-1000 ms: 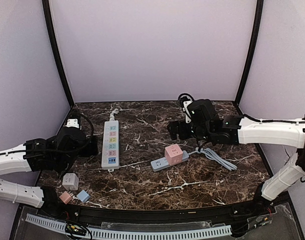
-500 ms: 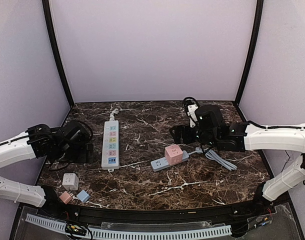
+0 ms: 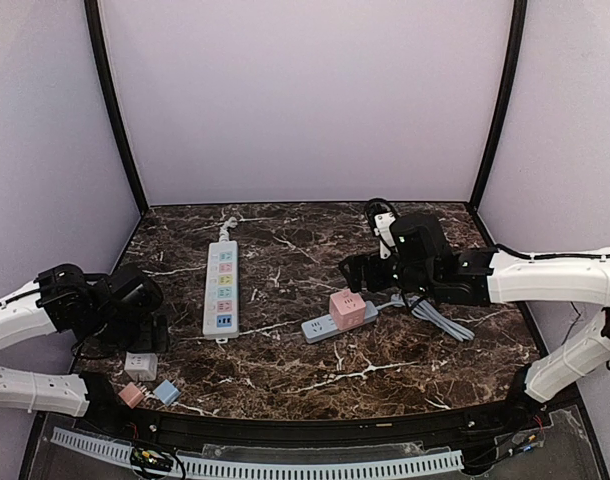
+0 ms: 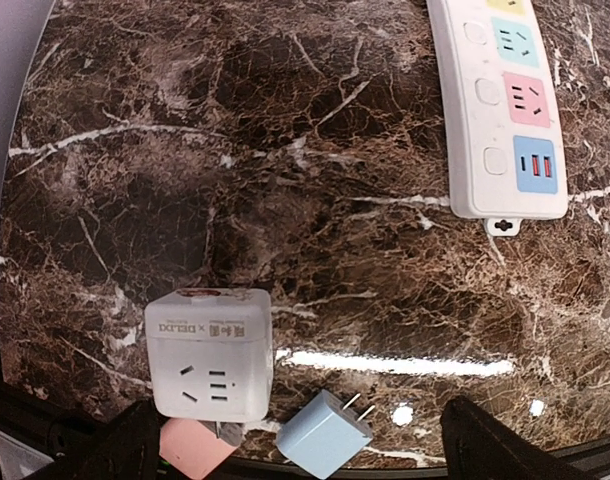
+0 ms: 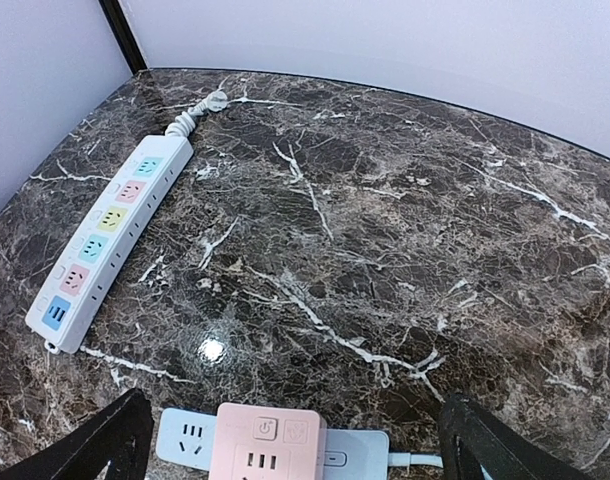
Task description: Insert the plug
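A light blue plug (image 4: 325,435) with two prongs lies at the table's front left, next to a white cube socket (image 4: 211,352) and a pink plug (image 4: 193,447); all three show in the top view, the blue plug (image 3: 166,391) lowest right. My left gripper (image 4: 295,450) is open and empty, hovering just above them. A long white power strip (image 3: 221,285) lies to their right. A pink cube adapter (image 3: 346,308) sits plugged in a small grey-blue strip (image 3: 325,326). My right gripper (image 5: 285,450) is open and empty, just behind the pink adapter (image 5: 267,447).
The grey cable (image 3: 440,318) of the small strip runs right under my right arm. Dark posts stand at the back corners. The table's front edge (image 3: 315,420) lies just below the plugs.
My left gripper has moved toward the near edge, from beside the white strip to above the loose plugs. My right gripper has shifted slightly right and lower behind the pink adapter.
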Motion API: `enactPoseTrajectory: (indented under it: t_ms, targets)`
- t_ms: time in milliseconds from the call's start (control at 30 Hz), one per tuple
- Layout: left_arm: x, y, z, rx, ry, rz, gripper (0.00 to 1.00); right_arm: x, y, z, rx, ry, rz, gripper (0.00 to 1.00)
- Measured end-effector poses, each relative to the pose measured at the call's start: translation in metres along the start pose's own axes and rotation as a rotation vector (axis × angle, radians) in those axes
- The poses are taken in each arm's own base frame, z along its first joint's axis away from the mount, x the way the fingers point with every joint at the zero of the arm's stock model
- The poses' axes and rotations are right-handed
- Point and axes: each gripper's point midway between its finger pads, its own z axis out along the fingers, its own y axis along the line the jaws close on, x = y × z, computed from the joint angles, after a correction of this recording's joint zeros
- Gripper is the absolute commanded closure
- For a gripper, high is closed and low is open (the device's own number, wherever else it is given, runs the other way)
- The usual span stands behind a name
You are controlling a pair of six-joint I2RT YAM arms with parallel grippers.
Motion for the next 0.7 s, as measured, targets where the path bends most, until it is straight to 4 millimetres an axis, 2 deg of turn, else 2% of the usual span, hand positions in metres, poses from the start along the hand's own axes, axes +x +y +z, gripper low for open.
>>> enactPoseTrajectory:
  t_ms: [133, 333, 567, 700]
  targets:
    - [0.012, 0.011, 0.009, -0.015, 0.018, -0.028, 0.01, 0.002, -0.001, 0.0, 0.001, 0.003, -0.002, 0.01]
    - [0.033, 0.017, 0.03, -0.063, 0.093, -0.053, 0.01, 0.003, -0.001, 0.0, 0.002, 0.005, -0.006, 0.01]
    - [0.029, 0.02, 0.033, -0.073, 0.063, -0.126, 0.01, 0.004, 0.0, 0.0, -0.011, 0.01, -0.007, 0.01]
    - [0.023, 0.027, 0.04, -0.138, 0.047, -0.15, 0.01, 0.003, 0.002, -0.001, -0.022, 0.009, -0.006, 0.01]
